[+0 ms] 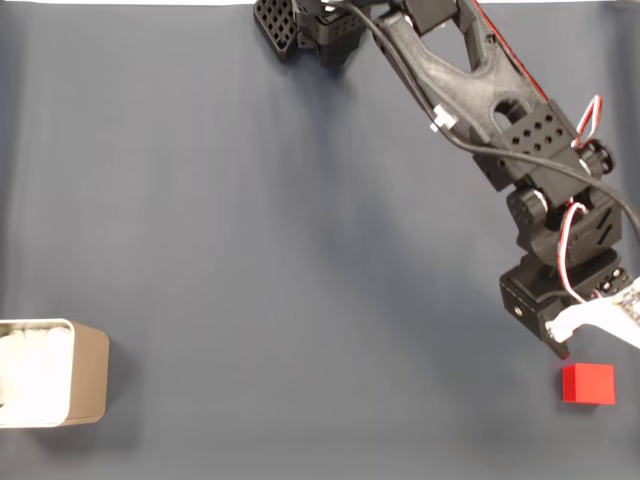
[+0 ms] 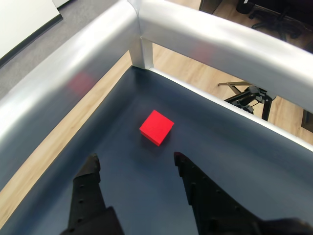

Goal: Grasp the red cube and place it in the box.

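Two black fingers (image 2: pixel 93 169) sat nearest the wrist camera, spread apart with nothing between them; gripper (image 2: pixel 134 159) empty. Red cube (image 2: pixel 157 127) lay just beyond the fingertips, ahead of the gap and a little toward the right-hand jaw, not touching either. Cube turned at an angle to the jaw line. Judged step: approach, grasp not yet made. Next move likely calls for advancing and lowering until the jaws straddle the cube, perhaps with a small wrist turn to meet flat faces, then closing. Metal rails (image 2: pixel 205 36) bounded the dark mat (image 2: pixel 234 147) beyond the cube, near enough to limit overshoot forward. In the fixed view the box (image 1: pixel 88 372) stood far across the mat from the gripper (image 1: pixel 560 345), with open cloth between for the carry.
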Motion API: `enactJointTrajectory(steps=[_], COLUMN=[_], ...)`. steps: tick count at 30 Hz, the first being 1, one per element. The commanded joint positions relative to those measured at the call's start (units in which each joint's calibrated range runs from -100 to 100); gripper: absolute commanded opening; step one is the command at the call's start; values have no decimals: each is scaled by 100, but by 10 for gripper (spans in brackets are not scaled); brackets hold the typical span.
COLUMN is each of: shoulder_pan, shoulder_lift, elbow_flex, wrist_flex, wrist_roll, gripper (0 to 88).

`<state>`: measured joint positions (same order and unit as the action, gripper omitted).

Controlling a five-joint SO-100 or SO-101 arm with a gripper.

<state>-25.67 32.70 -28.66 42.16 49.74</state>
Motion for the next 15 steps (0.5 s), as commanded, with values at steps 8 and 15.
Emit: enactJointTrajectory(steps=[8, 15], shoulder_pan=[24, 45], shoulder_lift=[595, 1054], elbow_flex=[-1121, -1614], wrist_flex=[-126, -126], wrist_roll=[-44, -63], gripper=[373, 376])
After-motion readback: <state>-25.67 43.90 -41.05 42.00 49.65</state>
